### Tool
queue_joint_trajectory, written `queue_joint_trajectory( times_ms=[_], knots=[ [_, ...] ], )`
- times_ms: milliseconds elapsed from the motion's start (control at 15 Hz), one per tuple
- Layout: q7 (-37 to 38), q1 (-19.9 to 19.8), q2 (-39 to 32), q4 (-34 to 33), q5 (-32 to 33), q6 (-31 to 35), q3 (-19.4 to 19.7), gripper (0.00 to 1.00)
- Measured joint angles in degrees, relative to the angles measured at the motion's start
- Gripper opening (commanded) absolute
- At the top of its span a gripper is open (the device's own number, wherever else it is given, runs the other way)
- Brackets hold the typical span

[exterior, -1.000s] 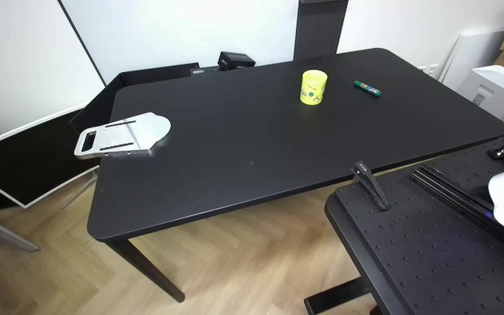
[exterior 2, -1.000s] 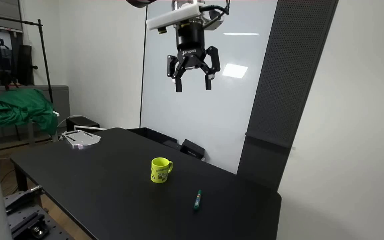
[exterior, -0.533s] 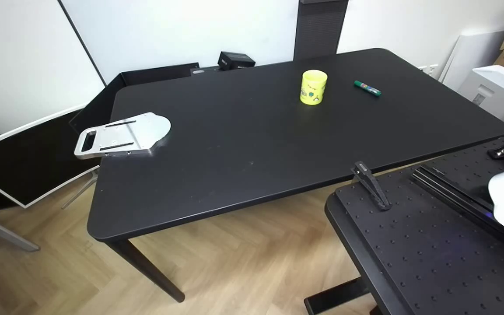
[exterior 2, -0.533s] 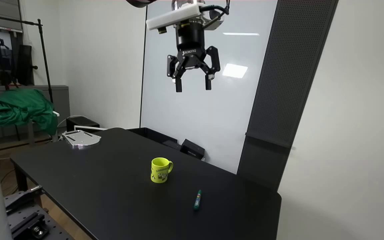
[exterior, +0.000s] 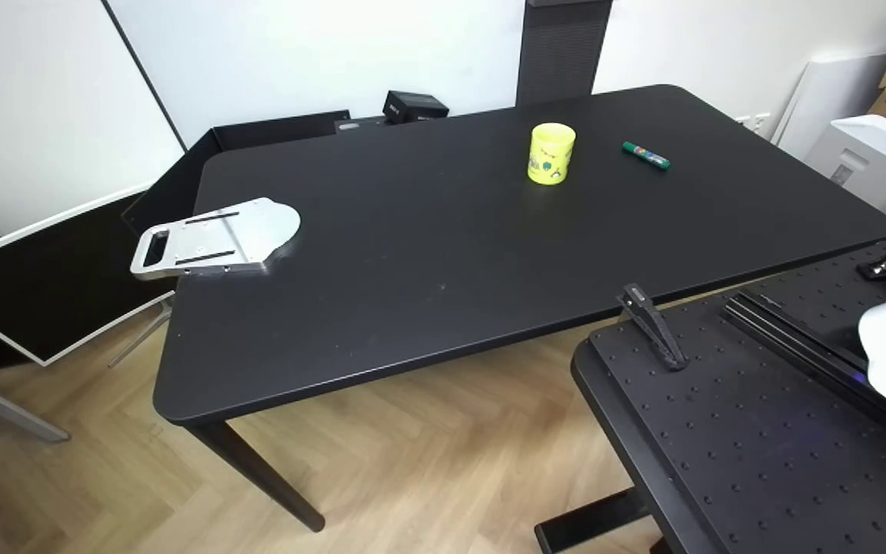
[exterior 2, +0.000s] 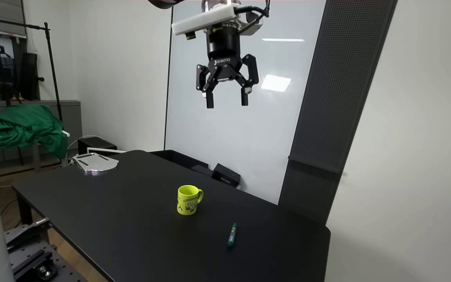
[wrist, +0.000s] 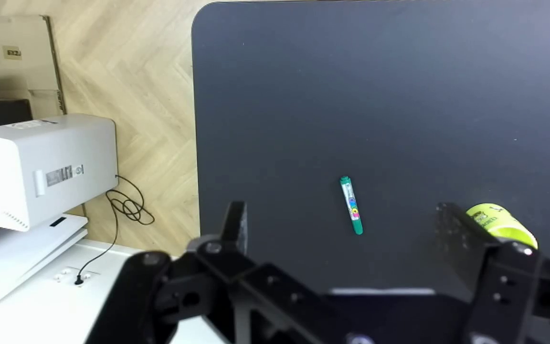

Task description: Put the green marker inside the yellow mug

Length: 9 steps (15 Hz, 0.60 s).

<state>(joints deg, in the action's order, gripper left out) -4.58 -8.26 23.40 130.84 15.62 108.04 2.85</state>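
Observation:
The green marker [exterior: 646, 155] lies flat on the black table in both exterior views [exterior 2: 231, 235]. It has a white label with coloured dots, and in the wrist view [wrist: 352, 205] it appears between the fingers, well below them. The yellow mug [exterior: 551, 154] stands upright with its handle showing in an exterior view [exterior 2: 187, 200]. In the wrist view the mug [wrist: 499, 222] is at the right, partly hidden behind a finger. My gripper [exterior 2: 227, 104] is open and empty, high above the table; it also shows in the wrist view [wrist: 342, 208].
A silver metal plate with a handle slot [exterior: 220, 237] lies at the table's edge, away from the mug and marker. A perforated black base table [exterior: 758, 431] adjoins the black table [exterior: 381, 292]. A white bin-like box [wrist: 65, 167] stands on the floor beyond the table's end.

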Motion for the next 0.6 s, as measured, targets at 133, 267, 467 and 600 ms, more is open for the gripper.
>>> queue_joint_trajectory(
  times_ms=[133,267,467,600],
  knots=[
    [0.00,0.00,0.00,0.00,0.00,0.00,0.00,1.00],
    [0.00,0.06,0.00,0.02,0.00,0.00,0.05,1.00],
    [-0.59,0.55,-0.15,0.07,-0.19,0.17,0.35,1.00],
    [-1.78,1.06,-0.56,0.07,-1.02,0.58,0.85,1.00]
  ],
)
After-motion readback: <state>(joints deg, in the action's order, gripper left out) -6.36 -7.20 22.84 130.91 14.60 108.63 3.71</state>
